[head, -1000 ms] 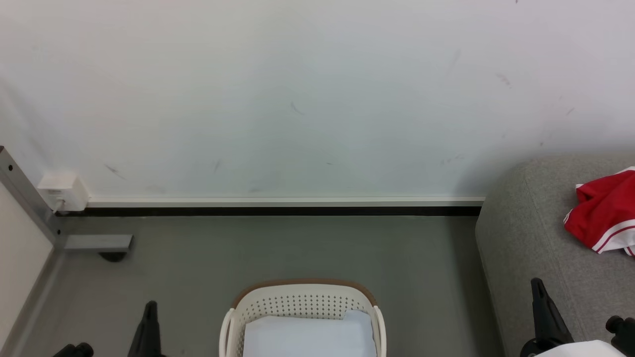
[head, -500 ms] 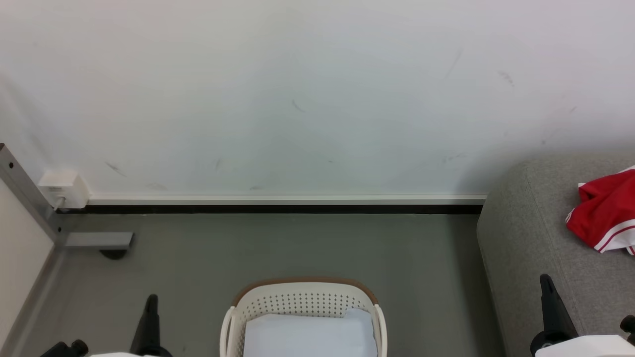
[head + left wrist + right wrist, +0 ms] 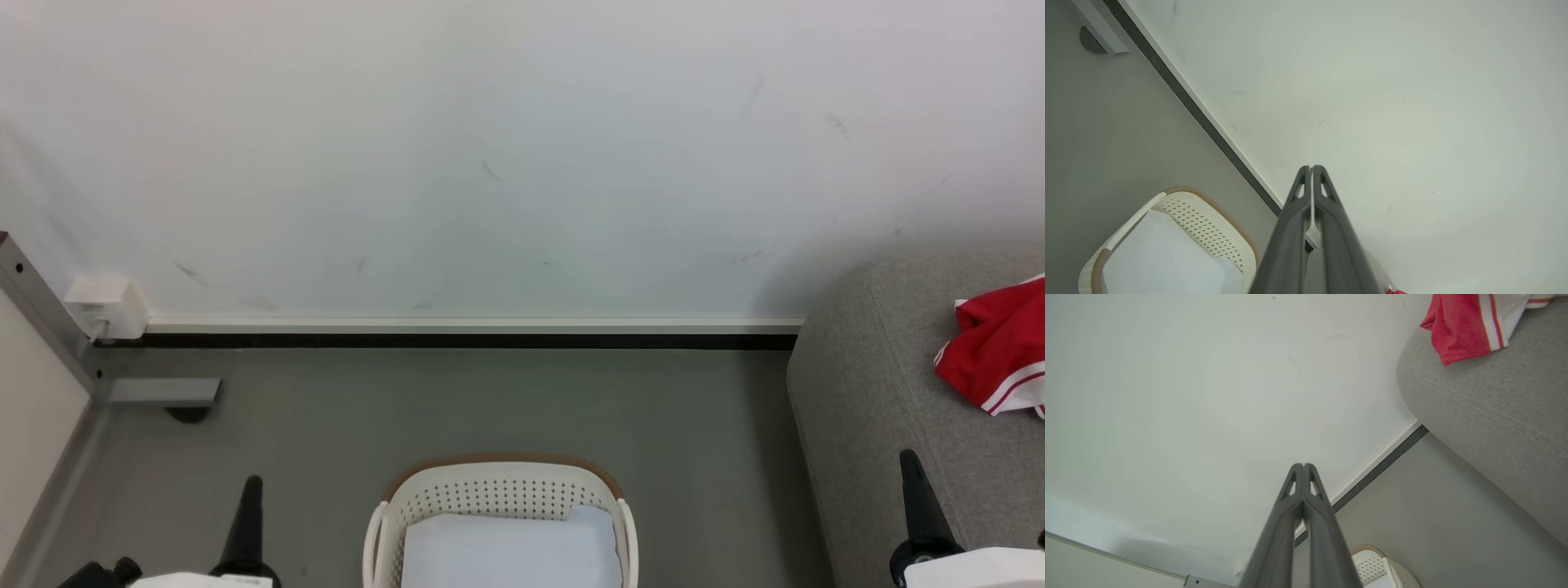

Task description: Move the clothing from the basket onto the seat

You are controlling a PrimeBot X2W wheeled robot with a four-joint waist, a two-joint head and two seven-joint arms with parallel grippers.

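Note:
Red clothing (image 3: 996, 359) with white trim lies crumpled on the grey seat (image 3: 873, 392) at the right edge; the right wrist view has the clothing (image 3: 1461, 326) on the seat (image 3: 1494, 412) too. The cream basket (image 3: 500, 490) with a brown rim stands on the floor at bottom centre, holding a flat white pad (image 3: 506, 551); the left wrist view also catches the basket (image 3: 1208, 220). My left gripper (image 3: 251, 483) is shut and empty, left of the basket. My right gripper (image 3: 908, 457) is shut and empty, in front of the seat. Both pairs of fingers, left (image 3: 1311, 167) and right (image 3: 1303, 465), point up at the wall.
A white wall with a skirting board (image 3: 473, 327) runs behind the grey floor (image 3: 490, 400). A grey metal frame leg and foot (image 3: 155, 394) and a small white box (image 3: 102, 306) sit at the left corner.
Both grippers stay shut. The left and right fingers have moved slightly higher in the head view, the right ones also a little outward; the picture has shifted a little, so the camera moved too.

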